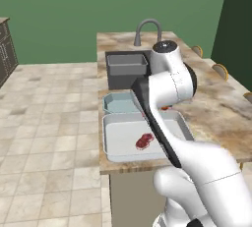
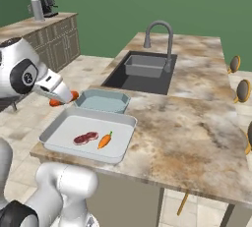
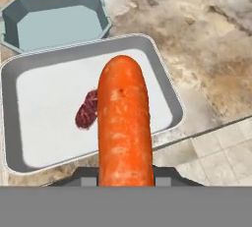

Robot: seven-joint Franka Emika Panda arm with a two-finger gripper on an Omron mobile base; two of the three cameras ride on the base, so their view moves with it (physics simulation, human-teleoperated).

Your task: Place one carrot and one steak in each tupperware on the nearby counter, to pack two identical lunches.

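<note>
The pincer is clamped on a carrot, which points away from the hand. In the right base view this held carrot shows as an orange end under the white hand, off the edge of the bench and next to the small tupperware.

Below and in front of the pincer lies the large rectangular tupperware. It holds a steak and a second carrot, which lie close beside each other on its floor. In the hand view the steak is partly hidden behind the held carrot.

Farther beyond the pincer stands the small octagonal tupperware; its inside looks bare, and its wall is just beside the large one.

Still farther are the dark sink and the curved faucet.
</note>
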